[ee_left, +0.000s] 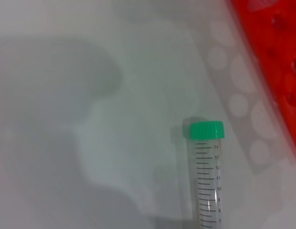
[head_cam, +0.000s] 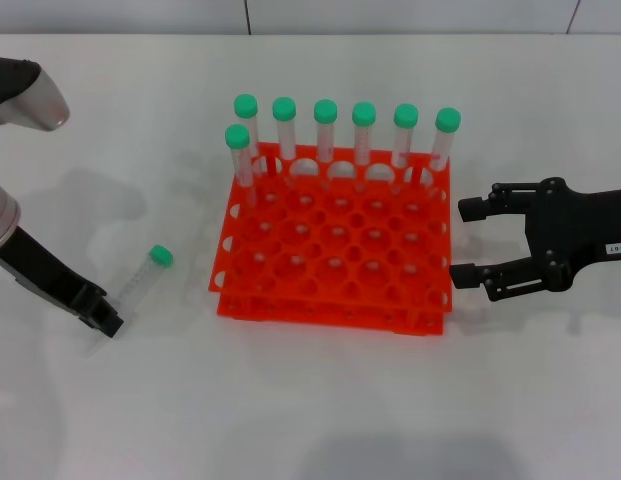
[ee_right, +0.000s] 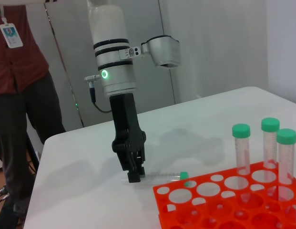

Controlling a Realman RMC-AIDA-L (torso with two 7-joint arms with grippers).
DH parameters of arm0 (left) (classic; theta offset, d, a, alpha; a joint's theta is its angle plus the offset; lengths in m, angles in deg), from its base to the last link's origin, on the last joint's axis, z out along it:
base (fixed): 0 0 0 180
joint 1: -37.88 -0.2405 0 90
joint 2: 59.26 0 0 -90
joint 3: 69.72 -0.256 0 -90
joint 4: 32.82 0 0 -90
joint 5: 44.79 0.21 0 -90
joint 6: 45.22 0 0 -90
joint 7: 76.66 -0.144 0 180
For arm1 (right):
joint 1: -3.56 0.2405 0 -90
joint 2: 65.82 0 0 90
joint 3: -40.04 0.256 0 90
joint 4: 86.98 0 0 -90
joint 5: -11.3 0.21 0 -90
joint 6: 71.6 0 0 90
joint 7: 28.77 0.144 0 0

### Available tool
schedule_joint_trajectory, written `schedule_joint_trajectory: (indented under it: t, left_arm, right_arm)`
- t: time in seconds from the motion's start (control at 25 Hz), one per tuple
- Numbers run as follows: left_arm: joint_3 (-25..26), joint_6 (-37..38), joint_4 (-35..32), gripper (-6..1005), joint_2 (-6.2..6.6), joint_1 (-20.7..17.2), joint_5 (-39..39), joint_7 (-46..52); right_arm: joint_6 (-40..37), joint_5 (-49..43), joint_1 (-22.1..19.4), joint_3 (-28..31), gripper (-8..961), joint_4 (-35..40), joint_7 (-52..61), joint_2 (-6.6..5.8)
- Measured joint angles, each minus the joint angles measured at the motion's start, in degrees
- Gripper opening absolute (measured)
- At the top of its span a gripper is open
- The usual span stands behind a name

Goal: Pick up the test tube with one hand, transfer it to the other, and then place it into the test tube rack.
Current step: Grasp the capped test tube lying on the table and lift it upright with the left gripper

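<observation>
The test tube (head_cam: 142, 278) lies flat on the white table left of the orange-red test tube rack (head_cam: 330, 305), with its green cap toward the rack. My left gripper (head_cam: 105, 320), on the wrist with the green-lit ring, is down at the table over the tube's lower end. The right wrist view shows it standing at that end (ee_right: 134, 175) of the lying tube (ee_right: 162, 176). The left wrist view shows the tube (ee_left: 207, 176) and the rack's corner (ee_left: 276, 57). My right gripper (head_cam: 458, 242) is open and empty, close beside the rack's right side.
Several green-capped tubes (head_cam: 363, 130) stand in the rack's back rows; the front holes are empty. A person (ee_right: 19, 95) stands beyond the table's left end behind the left arm.
</observation>
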Motion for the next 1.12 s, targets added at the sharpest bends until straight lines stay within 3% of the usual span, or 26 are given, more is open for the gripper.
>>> schedule_joint_trajectory:
  t: [0.84,1.12]
  left_arm:
    - [-0.9,-1.3,0.1,198,-0.01,0.0,-0.2,-0.1]
    - [3.4,-3.4,-0.2,195,0.38,-0.1,-2.6,-2.0]
  right_arm:
    - [0.1,0.0,0.0,0.6,855,0.0,0.0,0.0]
    - [0.1,0.0,-0.1,0.8,855,0.0,-0.1,0.0]
